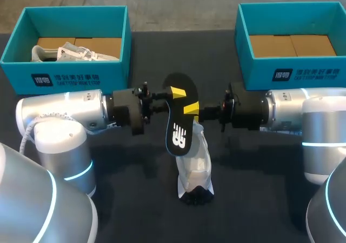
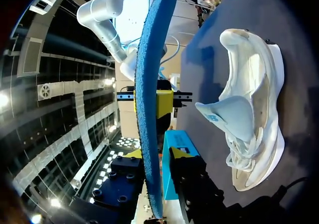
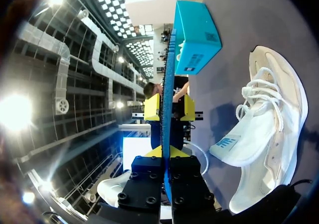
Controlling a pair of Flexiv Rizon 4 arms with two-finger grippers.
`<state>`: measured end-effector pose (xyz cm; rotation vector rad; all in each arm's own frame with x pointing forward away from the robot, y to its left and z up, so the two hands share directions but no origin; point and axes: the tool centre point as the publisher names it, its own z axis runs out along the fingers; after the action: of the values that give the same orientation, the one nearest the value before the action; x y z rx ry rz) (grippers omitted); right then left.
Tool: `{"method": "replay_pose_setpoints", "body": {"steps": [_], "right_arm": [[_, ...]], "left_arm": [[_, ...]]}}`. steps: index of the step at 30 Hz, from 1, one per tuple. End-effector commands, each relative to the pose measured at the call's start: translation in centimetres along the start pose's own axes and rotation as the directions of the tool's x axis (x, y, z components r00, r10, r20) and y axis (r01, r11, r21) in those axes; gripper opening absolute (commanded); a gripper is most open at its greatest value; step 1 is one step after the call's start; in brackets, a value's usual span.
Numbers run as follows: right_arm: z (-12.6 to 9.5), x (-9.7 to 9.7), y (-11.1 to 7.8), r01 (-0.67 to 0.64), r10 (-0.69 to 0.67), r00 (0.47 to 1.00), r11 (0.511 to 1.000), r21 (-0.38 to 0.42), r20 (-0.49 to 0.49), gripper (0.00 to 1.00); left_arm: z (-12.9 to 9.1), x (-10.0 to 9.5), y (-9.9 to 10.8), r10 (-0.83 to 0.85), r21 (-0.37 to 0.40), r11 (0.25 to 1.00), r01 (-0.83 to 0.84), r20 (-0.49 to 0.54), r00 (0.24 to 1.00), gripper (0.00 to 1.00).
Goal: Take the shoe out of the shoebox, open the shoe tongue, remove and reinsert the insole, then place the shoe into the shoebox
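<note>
The dark table (image 1: 135, 200) carries two open teal cardboard shoeboxes, and I place them by the white shoe (image 1: 195, 167) in the middle. The left shoebox (image 1: 70, 73) is behind this shoe to the left and holds a second pale grey shoe (image 1: 70, 52). The right shoebox (image 1: 294, 73) is behind it to the right and shows only its brown bottom. The white shoe rests on the table, well apart from both boxes, so taking it out appears to be done. Its tongue (image 3: 234, 144) stands lifted away from the opening, so I judge this step done as well. The flat insole (image 1: 180, 129), black on one face and blue on the other, is fully out of the white shoe. It is held in the air roughly level, just above and behind the shoe, between the two arms. The right gripper (image 1: 192, 109) is closed on the insole, one finger on each face. The left gripper (image 1: 174, 93) is at the part of the insole farther from the shoe, and I cannot tell whether it clamps the insole or only stands at it. In my judgement about half of the task is done. What is left is to put the insole back inside the white shoe and then to place the shoe into a shoebox, and the pictures do not tell which one.
</note>
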<state>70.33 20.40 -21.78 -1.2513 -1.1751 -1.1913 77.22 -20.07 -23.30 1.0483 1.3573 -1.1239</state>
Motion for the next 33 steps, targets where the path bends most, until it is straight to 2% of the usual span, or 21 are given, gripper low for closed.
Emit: {"method": "replay_pose_setpoints", "body": {"steps": [1,7,11,19,22,24,33], "right_arm": [[0.12,-0.03,-0.11,0.0,0.0,1.0,1.0,-0.003,0.001,0.0],[0.12,-0.03,-0.11,0.0,0.0,1.0,1.0,-0.003,0.001,0.0],[0.12,-0.03,-0.11,0.0,0.0,1.0,1.0,-0.003,0.001,0.0],[0.12,-0.03,-0.11,0.0,0.0,1.0,1.0,-0.003,0.001,0.0],[0.12,-0.03,-0.11,0.0,0.0,1.0,1.0,-0.003,0.001,0.0],[0.12,-0.03,-0.11,0.0,0.0,1.0,1.0,-0.003,0.001,0.0],[0.09,0.0,-0.22,-0.008,0.008,1.0,1.0,-0.004,0.016,0.0]], "left_arm": [[-0.25,0.05,-0.55,0.0,-0.01,1.0,0.0,0.003,1.0,0.29],[-0.53,-0.09,-0.71,0.004,-0.022,1.0,-0.004,0.005,1.0,0.26],[-0.65,-0.21,-0.81,0.004,-0.022,1.0,-0.004,0.005,1.0,0.29],[-0.57,-0.16,-1.19,0.007,-0.017,1.0,-0.007,0.006,1.0,0.27],[-0.33,0.07,-1.17,0.008,-0.013,1.0,-0.008,-0.003,1.0,0.17],[-0.09,0.23,-1.15,0.014,-0.011,1.0,-0.014,-0.013,1.0,0.0],[0.24,0.29,-1.17,0.028,-0.011,1.0,-0.028,-0.022,0.999,0.0]]}}
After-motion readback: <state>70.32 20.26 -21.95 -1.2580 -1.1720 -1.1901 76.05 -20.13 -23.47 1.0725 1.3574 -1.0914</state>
